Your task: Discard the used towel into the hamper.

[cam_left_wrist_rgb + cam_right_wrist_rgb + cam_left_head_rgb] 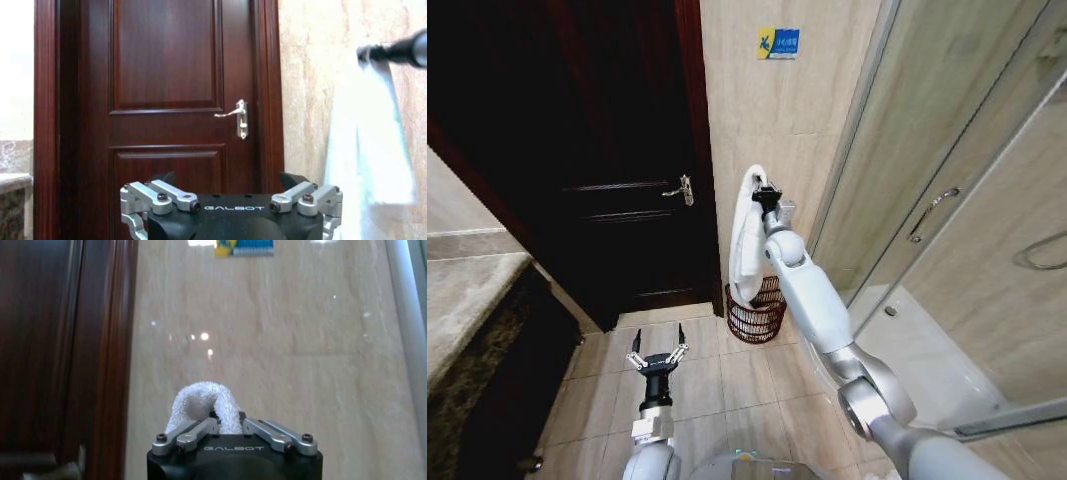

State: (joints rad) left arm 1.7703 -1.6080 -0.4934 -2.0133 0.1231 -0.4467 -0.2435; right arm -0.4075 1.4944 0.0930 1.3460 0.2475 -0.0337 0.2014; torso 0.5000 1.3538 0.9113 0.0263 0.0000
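My right gripper [761, 190] is raised in front of the tiled wall and shut on the top of a white towel [745, 240], which hangs down in a long fold. The towel's lower end dangles just above the hamper [755, 313], a dark red-brown wire-mesh basket on the floor against the wall. In the right wrist view the towel [203, 405] bulges out between the closed fingers. The left wrist view shows the hanging towel [367, 165] off to one side. My left gripper [658, 350] is open, well above the floor tiles, left of the hamper.
A dark wooden door [607, 150] with a metal handle [682, 189] stands left of the hamper. A glass shower enclosure [947, 200] fills the right side. A stone counter [467, 290] runs along the left. Floor tiles lie open between my arms.
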